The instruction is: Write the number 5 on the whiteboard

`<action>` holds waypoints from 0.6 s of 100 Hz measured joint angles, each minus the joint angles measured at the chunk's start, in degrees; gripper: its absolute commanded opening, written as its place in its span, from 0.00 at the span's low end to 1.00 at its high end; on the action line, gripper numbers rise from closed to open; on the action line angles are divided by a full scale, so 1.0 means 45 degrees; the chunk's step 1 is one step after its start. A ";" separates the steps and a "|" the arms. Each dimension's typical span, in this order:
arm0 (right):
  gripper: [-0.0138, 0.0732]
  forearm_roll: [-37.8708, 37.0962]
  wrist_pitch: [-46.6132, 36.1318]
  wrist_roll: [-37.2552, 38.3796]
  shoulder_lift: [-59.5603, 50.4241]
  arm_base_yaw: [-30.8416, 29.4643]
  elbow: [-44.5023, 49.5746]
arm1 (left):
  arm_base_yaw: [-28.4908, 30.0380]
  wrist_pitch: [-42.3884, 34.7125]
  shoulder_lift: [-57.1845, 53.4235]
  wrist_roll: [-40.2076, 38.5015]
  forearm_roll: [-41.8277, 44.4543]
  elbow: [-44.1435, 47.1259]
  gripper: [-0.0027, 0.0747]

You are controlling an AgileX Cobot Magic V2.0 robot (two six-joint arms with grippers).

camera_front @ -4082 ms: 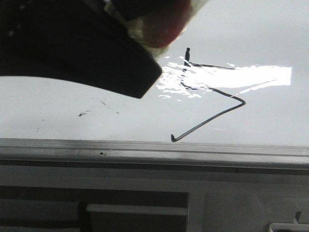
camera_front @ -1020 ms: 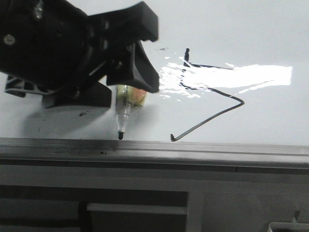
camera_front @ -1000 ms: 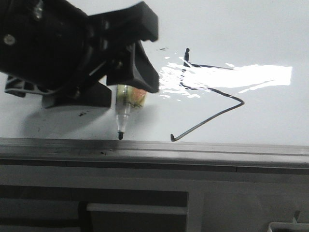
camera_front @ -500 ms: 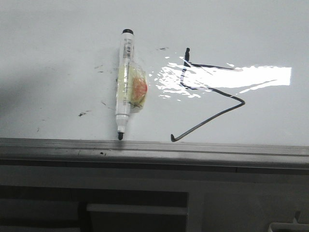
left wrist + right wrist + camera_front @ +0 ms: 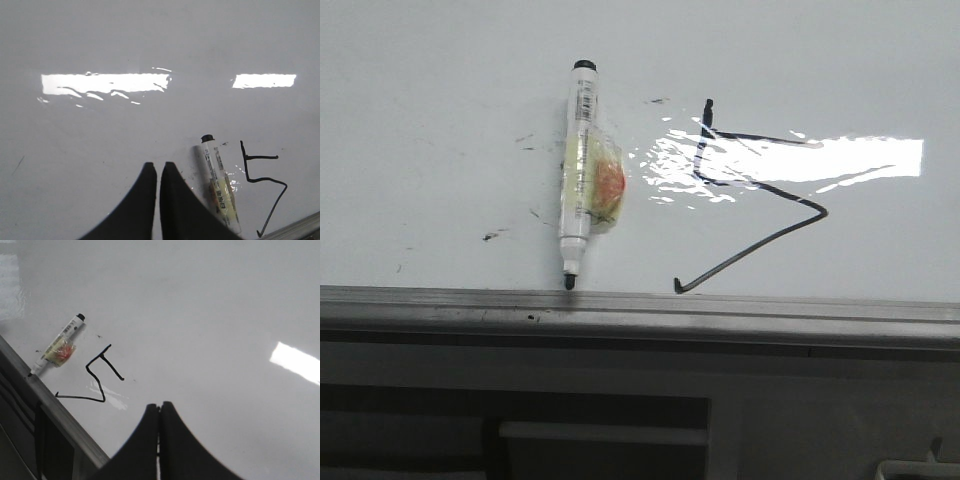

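A large glossy white whiteboard [image 5: 440, 110] fills the scene, lying flat, with a grey metal edge strip [image 5: 640, 310] along its near side and a bright patch of glare [image 5: 840, 160] on the surface. Nearest the strip, a marker [image 5: 580, 175] lies loose on the board, uncapped, its black tip touching or almost touching the strip and its body pointing away; a yellowish wrap with a red patch sits around its middle. Just to its right is the number 5 [image 5: 750, 200], a thin angular black line with a short upright, a top bar and a pointed belly. A few faint smudges [image 5: 495, 236] lie left of the marker. Both the left gripper [image 5: 158, 170] and the right gripper [image 5: 159, 412] hover above the board, fingers pressed together and empty.
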 measured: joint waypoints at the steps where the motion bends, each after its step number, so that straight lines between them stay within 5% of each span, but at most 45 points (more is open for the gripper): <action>1: 0.08 0.0000 0.0035 0.0000 -0.0063 0.0000 0.0001 | 0.0000 -0.0024 -0.0004 0.0000 0.0000 0.0025 0.01; 60: 0.08 0.0047 0.0611 0.0049 -0.0148 0.0000 0.0029 | 0.0000 -0.0149 -0.0079 0.0021 0.0000 0.0157 0.01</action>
